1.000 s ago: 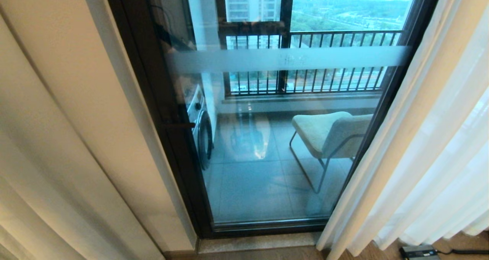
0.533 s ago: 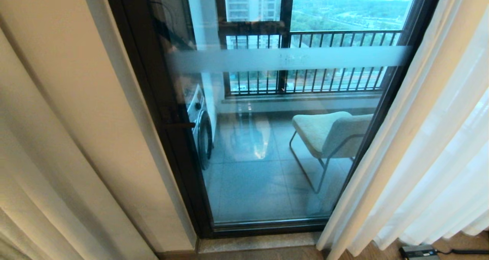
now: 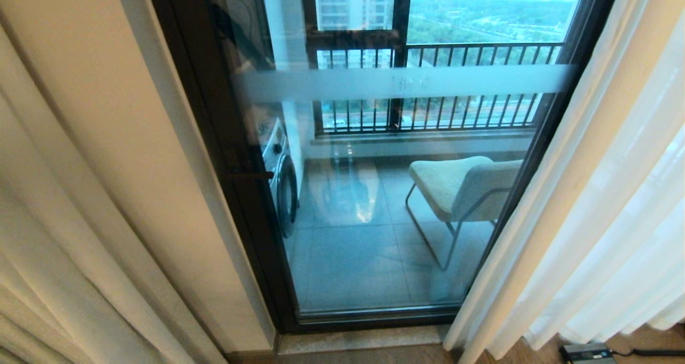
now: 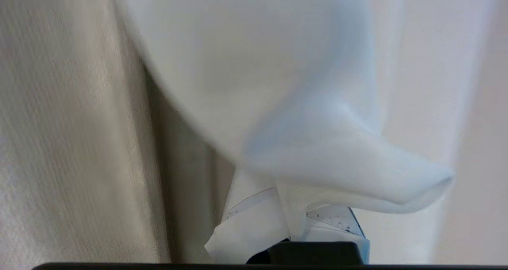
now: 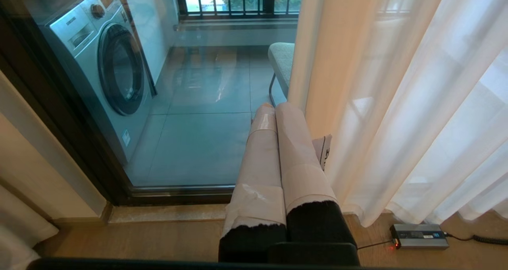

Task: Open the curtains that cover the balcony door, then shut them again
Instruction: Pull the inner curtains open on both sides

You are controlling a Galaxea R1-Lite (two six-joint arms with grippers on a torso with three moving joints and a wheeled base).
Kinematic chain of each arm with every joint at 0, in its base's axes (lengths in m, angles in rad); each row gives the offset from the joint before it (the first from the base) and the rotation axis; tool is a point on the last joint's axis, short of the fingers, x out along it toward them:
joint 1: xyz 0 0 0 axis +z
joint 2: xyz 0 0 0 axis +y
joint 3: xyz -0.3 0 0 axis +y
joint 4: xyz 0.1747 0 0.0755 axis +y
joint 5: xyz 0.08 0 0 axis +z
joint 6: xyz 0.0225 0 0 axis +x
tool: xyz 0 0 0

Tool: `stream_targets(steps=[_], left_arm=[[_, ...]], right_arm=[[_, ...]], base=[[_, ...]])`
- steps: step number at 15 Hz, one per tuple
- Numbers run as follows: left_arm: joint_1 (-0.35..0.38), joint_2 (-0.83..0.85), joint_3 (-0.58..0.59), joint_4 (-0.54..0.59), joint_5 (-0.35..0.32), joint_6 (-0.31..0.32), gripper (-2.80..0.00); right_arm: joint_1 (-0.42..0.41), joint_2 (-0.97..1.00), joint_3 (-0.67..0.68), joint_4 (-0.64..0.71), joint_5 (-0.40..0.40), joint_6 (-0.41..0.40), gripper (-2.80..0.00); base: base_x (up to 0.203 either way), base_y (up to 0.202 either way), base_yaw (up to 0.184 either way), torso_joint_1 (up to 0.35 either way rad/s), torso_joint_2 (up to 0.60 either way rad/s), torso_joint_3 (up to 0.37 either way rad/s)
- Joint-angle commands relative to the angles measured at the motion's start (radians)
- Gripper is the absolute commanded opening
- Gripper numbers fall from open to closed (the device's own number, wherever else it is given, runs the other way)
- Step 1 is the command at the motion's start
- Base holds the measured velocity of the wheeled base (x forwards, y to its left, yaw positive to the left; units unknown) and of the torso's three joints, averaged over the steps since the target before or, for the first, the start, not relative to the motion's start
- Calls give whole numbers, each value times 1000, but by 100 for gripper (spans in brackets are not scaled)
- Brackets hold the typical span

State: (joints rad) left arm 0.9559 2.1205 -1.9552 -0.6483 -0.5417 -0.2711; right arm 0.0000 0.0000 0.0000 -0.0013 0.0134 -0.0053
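The balcony door (image 3: 385, 192), clear glass in a dark frame (image 3: 225, 155) with a frosted band (image 3: 401, 83), stands uncovered in the middle of the head view. Thick cream curtains (image 3: 80, 182) hang bunched at its left, and sheer white curtains (image 3: 604, 209) hang at its right. Neither arm shows in the head view. In the left wrist view my left gripper (image 4: 289, 210) is shut on a fold of sheer white curtain (image 4: 301, 135), which drapes over its taped fingers (image 4: 250, 222); the beige drape (image 4: 59, 123) hangs beside it. My right gripper (image 5: 275, 109) is parked low, shut and empty, next to the right curtain (image 5: 397, 103).
Behind the glass are a washing machine (image 3: 281, 176), a pale chair (image 3: 460, 187) and a black railing (image 3: 439, 85). A grey power box (image 3: 586, 351) with a cable lies on the wooden floor under the right curtain. A stone sill (image 3: 358, 340) runs below the door.
The folds of the left cream drape have shifted and bunched more at the lower left of the head view. The door, the right curtain and the right arm have not moved.
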Motion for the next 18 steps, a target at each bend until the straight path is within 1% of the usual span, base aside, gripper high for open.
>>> stream_targets(steps=[1,4,7,10,14,18], left_arm=[[-13,-59,35,-4,-3,-2,-280],[-37,-123,131,-5,-3,1,-280],[-61,-188,254,-6,0,6,-280],[-70,-211,284,-5,-1,10,-280],[-75,-220,288,-4,0,23,-280],[-86,-247,333,-5,3,23,-280]], right_arm=[[0,0,0,0,0,-1,-280],[0,0,0,0,0,-1,-280],[0,0,0,0,0,1,-280],[0,0,0,0,0,-1,-280],[0,0,0,0,0,1,-280],[0,0,0,0,0,0,-280]], base=[[0,0,0,0,0,0],[0,0,0,0,0,0],[0,0,0,0,0,0],[0,0,0,0,0,0],[0,0,0,0,0,0],[0,0,0,0,0,0]])
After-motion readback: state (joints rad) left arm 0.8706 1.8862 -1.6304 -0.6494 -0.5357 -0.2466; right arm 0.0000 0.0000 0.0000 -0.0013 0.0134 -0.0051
